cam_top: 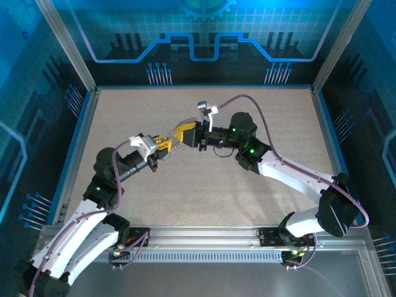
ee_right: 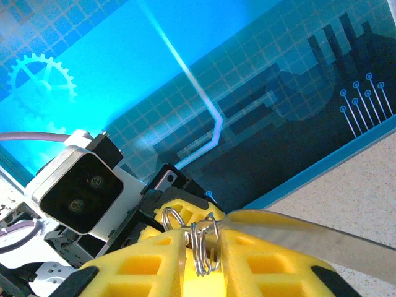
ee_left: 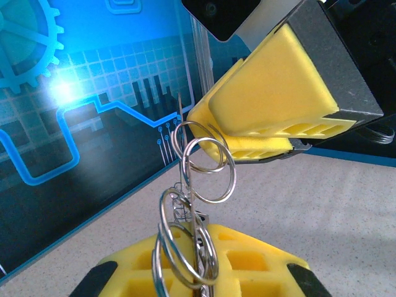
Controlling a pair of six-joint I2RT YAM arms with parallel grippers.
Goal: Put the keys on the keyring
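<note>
Both arms reach in from the near edge of the worktop (cam_top: 124, 204) & meet tip-to-tip approx. mid-worktop, slightly left of centre, raised off it. Left hand (cam_top: 162, 143) lies left & a bit nearer; right hand (cam_top: 185, 132) lies right & a bit further back. Keyring (ee_left: 204, 164) sits betw. the two. Its lower coils are pinched betw. the left hand's pads (ee_left: 253, 263), its top coil caught at the right hand's tip. In rt wrist view the left hand is just behind the coils.

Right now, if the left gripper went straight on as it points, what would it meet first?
Probably the yellow fingers of the right gripper, pinching the silvery wire rings; depth is unclear.
</note>
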